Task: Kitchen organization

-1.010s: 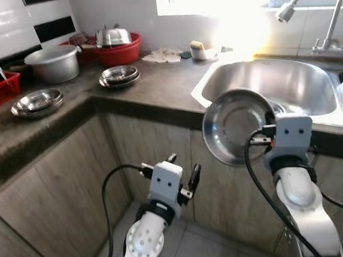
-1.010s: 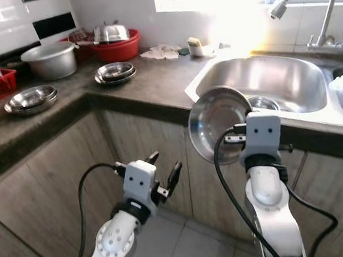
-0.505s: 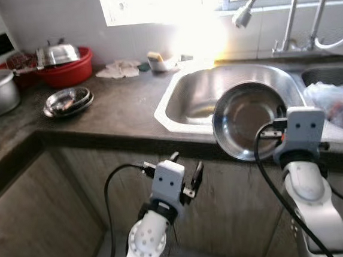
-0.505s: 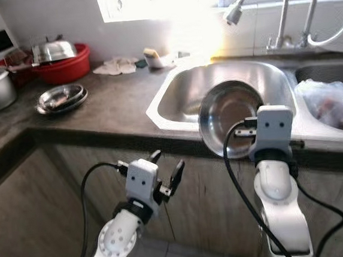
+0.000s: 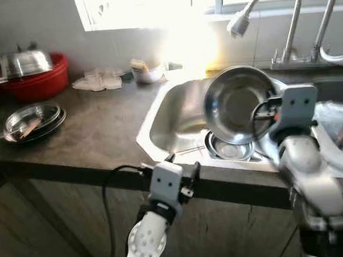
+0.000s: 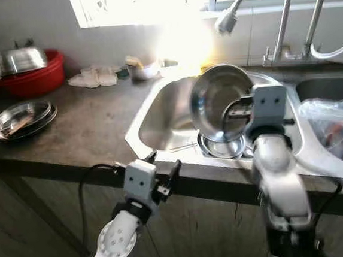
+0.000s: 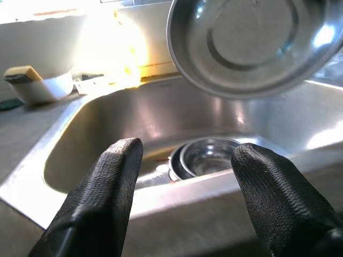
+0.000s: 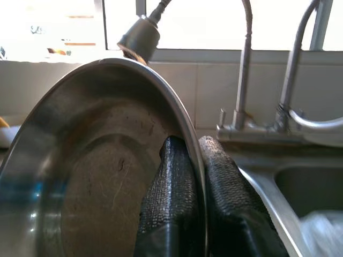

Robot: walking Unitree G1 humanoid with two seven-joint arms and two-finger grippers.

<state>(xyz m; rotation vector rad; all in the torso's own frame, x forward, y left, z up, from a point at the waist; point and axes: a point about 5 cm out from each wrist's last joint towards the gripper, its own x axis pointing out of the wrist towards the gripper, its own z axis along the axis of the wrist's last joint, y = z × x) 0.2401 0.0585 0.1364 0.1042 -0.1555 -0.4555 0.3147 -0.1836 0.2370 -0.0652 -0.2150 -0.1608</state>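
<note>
Right hand [image 5: 268,113] clamped on steel bowl [image 5: 236,103] rim — held tilted over sink [image 5: 177,119], likely for stacking; left hand [image 5: 184,178] apart, idle.

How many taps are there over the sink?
2. One faucet with a spray head arches over the sink where the right gripper holds the steel bowl. Another faucet curves at the right edge.

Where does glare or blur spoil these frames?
Both eye views: the window blows out white, washing the counter behind the sink, and the right arm is smeared. Left wrist view: glare at upper left, fingers soft. Right wrist view: bright window, steel plate shaded but readable.
</note>
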